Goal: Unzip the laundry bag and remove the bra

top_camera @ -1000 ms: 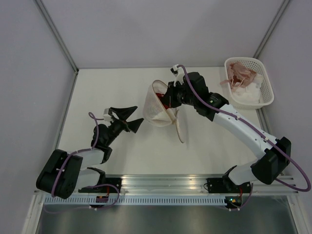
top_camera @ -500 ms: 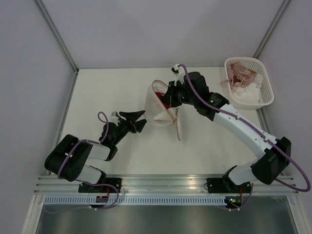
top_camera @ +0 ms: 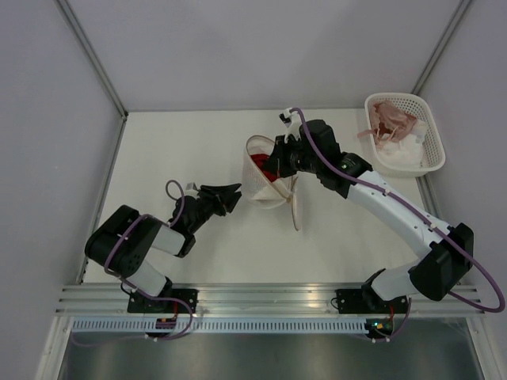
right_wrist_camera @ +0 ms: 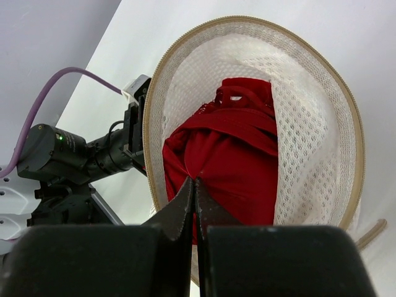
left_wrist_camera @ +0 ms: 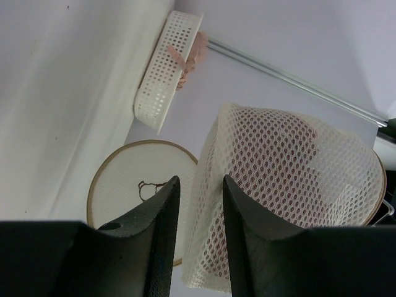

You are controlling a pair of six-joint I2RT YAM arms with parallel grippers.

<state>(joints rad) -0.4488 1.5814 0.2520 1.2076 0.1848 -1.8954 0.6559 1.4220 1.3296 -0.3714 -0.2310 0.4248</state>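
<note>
The right gripper [right_wrist_camera: 193,184] is pinched shut on the red bra [right_wrist_camera: 235,148], reaching into the open mouth of the bag [right_wrist_camera: 309,136]; in the top view it enters from 2 o'clock. The bag hangs in the air over the middle of the table [top_camera: 182,142] with its mouth turned to that gripper and the bra still inside. Its flap [top_camera: 295,207] hangs open at the bag's 5 o'clock. The left gripper [top_camera: 230,197] is just beside the bag at 8 o'clock, jaws a little apart; whether mesh lies between them cannot be told. The basket [top_camera: 432,138] holding pinkish cloth [top_camera: 388,119] stands well apart at 2 o'clock.
</note>
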